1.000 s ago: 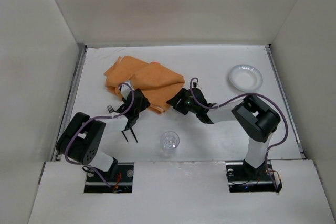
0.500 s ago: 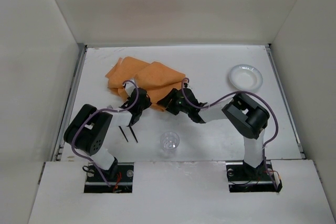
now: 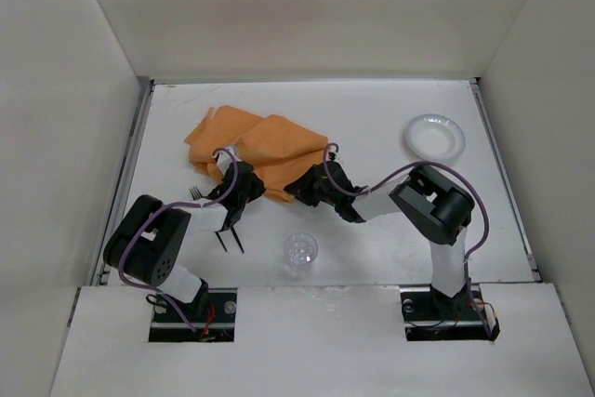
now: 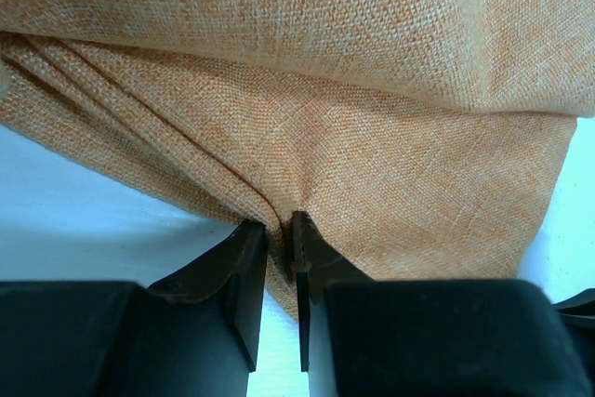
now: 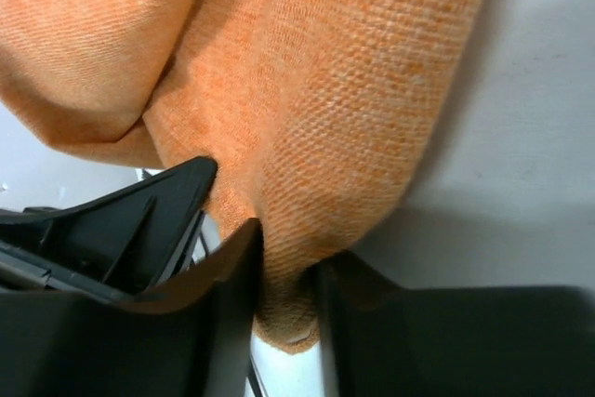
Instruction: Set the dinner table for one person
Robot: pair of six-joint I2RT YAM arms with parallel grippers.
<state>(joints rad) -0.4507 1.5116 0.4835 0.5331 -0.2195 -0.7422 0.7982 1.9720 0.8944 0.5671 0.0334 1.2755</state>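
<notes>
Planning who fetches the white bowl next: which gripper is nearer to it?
Right. The right gripper pinches the orange cloth some way left of the white bowl; the left gripper, pinching the same cloth, is farther left.

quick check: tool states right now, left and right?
Left tool: closed, pinching a fold of the orange cloth mat.
Right tool: closed, pinching another fold of the same mat.

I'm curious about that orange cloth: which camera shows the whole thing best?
Top external: it alone shows nearly the whole crumpled orange cloth. The wrist views show only close-up weave, pinched in the left gripper and right gripper.
</notes>
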